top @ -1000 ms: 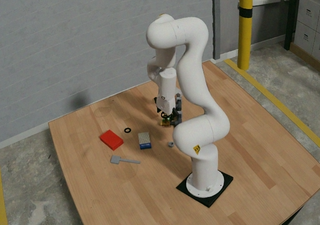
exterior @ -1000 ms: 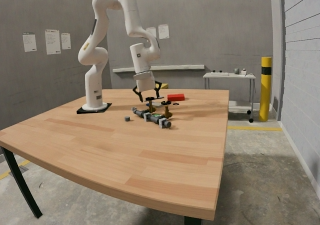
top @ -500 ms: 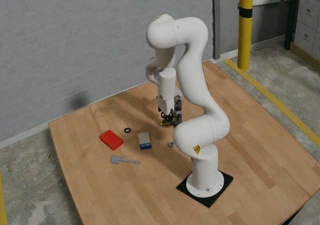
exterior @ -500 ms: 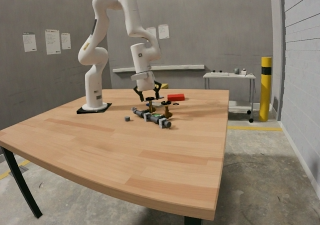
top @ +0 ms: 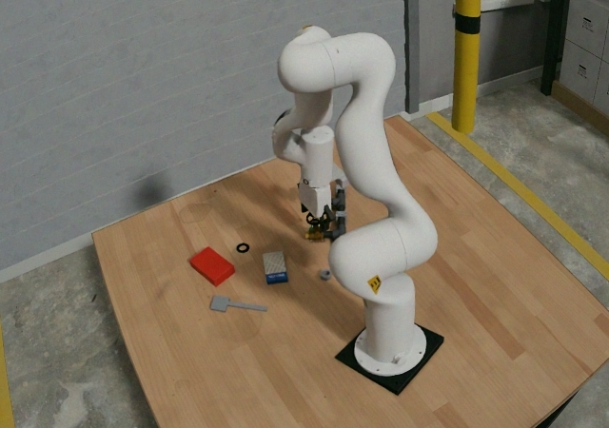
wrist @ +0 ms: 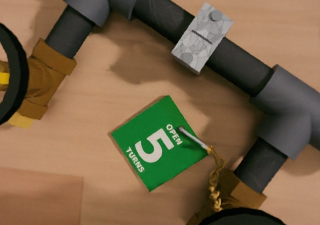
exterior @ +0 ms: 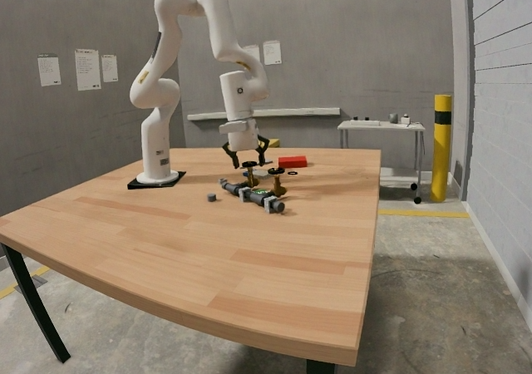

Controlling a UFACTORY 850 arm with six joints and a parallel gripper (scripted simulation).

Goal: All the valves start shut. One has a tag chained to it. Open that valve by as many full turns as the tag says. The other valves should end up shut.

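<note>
A dark grey pipe lies on the table with two brass valves on it, each with a black handwheel. A green tag reads "OPEN 5 TURNS". Its chain runs to the brass valve at the bottom edge of the wrist view. The other valve shows at the left edge with part of its handwheel. My gripper is open and empty, pointing straight down just above the left valve in the exterior view. The second valve stands to its right.
A grey clamp sits on the pipe. Loose on the table are a red block, a black ring, a blue-and-white box, a flat grey tool and a small grey cap.
</note>
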